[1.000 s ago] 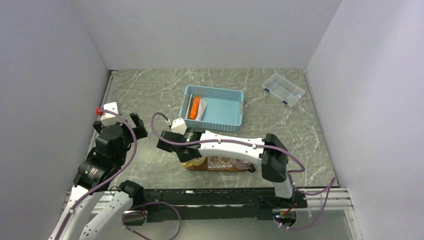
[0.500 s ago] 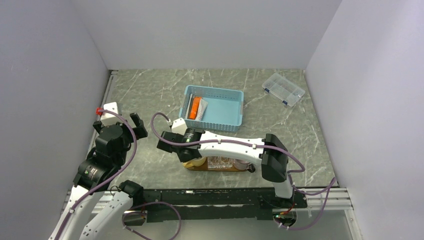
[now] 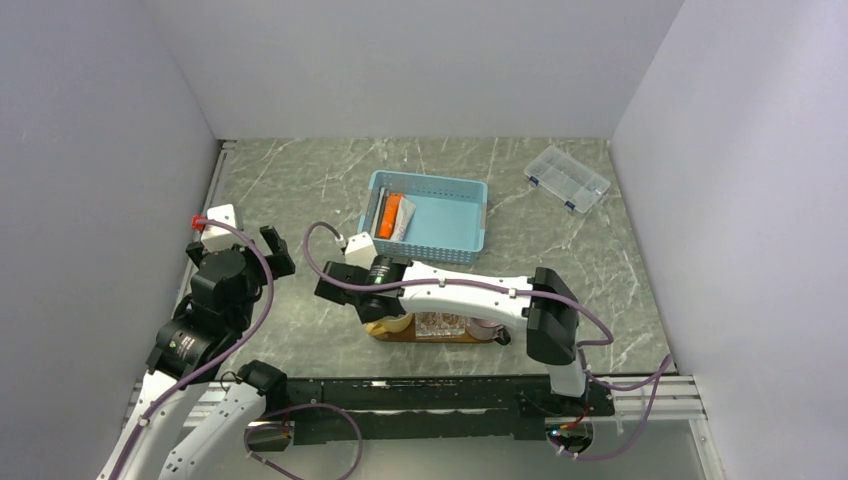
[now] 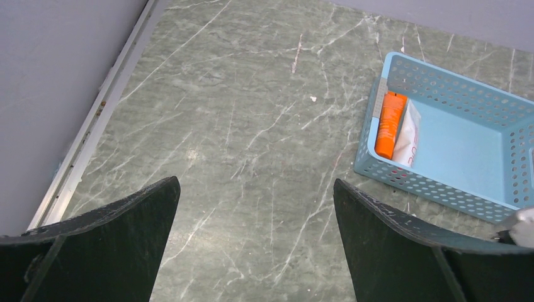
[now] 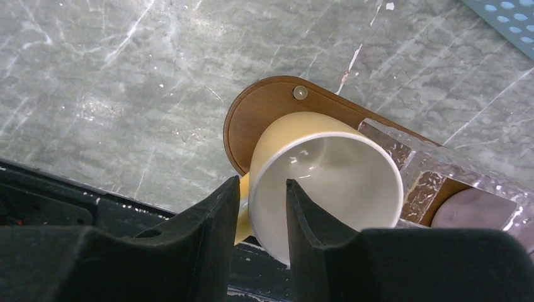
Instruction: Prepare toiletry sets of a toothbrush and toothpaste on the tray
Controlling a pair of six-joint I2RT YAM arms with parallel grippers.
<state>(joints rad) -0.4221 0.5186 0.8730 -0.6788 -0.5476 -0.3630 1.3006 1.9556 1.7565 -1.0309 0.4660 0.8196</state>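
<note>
The dark brown tray (image 3: pixel 432 337) lies at the near edge and carries three cups; it also shows in the right wrist view (image 5: pixel 252 113). My right gripper (image 5: pixel 263 181) is opening at the wall of the yellow cup (image 5: pixel 327 170) at the tray's left end, one finger inside and one outside. The orange toothpaste (image 3: pixel 390 213) and the white-silver toothpaste (image 3: pixel 403 219) lie in the blue basket (image 3: pixel 450 215), with a grey toothbrush (image 4: pixel 378 104) beside the orange tube (image 4: pixel 389 123). The whitish toothbrush is out of view. My left gripper (image 4: pixel 255 181) is open and empty over bare table, left of the basket.
A clear glass cup (image 3: pixel 440 323) and a mauve cup (image 3: pixel 485 325) stand on the tray, right of the yellow one. A clear compartment box (image 3: pixel 566 178) sits at the back right. The right arm reaches across above the tray. Grey walls close in the table.
My right wrist has shifted very slightly at the yellow cup. The left arm has not moved.
</note>
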